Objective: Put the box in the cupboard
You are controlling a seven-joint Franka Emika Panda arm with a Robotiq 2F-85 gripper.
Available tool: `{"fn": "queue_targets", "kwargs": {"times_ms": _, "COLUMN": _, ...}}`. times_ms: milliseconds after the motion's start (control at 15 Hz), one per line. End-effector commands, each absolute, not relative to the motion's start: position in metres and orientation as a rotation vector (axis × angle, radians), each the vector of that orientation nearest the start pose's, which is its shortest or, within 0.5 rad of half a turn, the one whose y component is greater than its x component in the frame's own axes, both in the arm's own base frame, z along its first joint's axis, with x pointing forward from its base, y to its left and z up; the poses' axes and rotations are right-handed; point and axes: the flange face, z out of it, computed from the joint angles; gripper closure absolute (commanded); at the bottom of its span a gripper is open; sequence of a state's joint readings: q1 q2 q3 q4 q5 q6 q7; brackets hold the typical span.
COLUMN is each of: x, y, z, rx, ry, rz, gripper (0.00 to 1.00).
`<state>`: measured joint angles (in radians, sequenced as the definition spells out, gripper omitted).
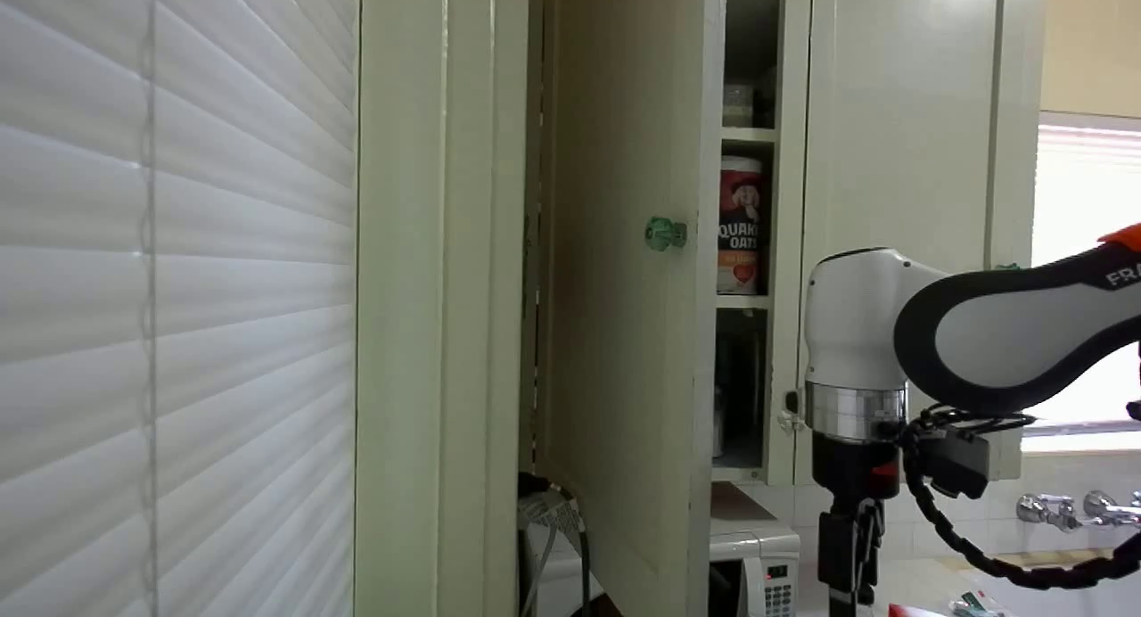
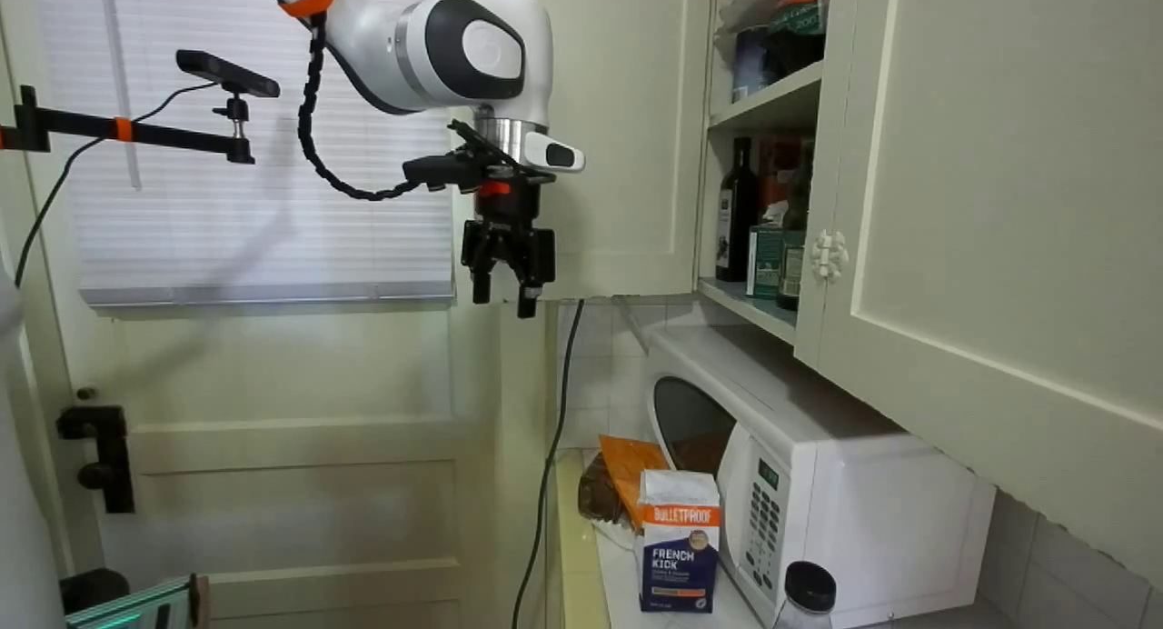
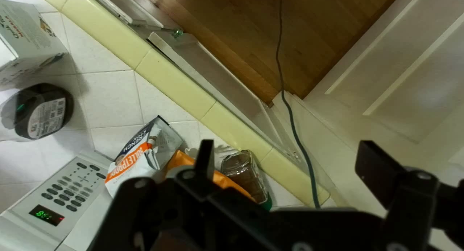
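Observation:
The cream-white cupboard has a door standing open in both exterior views, with a green knob on it in one of them. Its shelves hold a Quaker oats canister, and bottles and packages show on the shelves of the cupboard. A white printed box sits on the tiled counter at the upper left of the wrist view, partly cut off. My gripper points down, open and empty, in mid-air above the counter's end, left of the open cupboard. Its spread fingers show in the wrist view with nothing between them.
A white microwave stands under the cupboard. Before it are a French Kick bag, an orange packet, a brown-filled clear container and a black-lidded jar. A dark cable hangs past the counter's end.

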<state>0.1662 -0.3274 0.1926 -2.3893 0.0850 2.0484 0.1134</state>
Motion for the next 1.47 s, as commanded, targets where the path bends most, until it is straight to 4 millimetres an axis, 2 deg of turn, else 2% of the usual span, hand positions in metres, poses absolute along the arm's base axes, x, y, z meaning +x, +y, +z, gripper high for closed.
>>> {"fn": "queue_targets", "kwargs": {"times_ms": 0, "x": 0.427, "y": 0.143, "z": 0.411, "rx": -3.203, "ry": -0.081, "rz": 0.026, "gripper": 0.0}}
{"fn": "queue_targets", "kwargs": {"times_ms": 267, "x": 0.446, "y": 0.11, "z": 0.37, "rx": -3.243, "ry": 0.277, "rz": 0.035, "gripper": 0.0}}
{"fn": "queue_targets", "kwargs": {"times_ms": 600, "x": 0.469, "y": 0.075, "z": 0.325, "rx": -3.192, "ry": 0.698, "rz": -0.078, "gripper": 0.0}}
{"fn": "queue_targets", "kwargs": {"times_ms": 800, "x": 0.476, "y": 0.06, "z": 0.31, "rx": -3.173, "ry": 0.957, "rz": -0.122, "gripper": 0.0}}
{"fn": "queue_targets", "kwargs": {"times_ms": 1067, "x": 0.48, "y": 0.052, "z": 0.298, "rx": -3.169, "ry": 1.247, "rz": -0.164, "gripper": 0.0}}
{"fn": "queue_targets", "kwargs": {"times_ms": 1400, "x": 0.484, "y": 0.05, "z": 0.284, "rx": -3.123, "ry": 1.444, "rz": -0.166, "gripper": 0.0}}
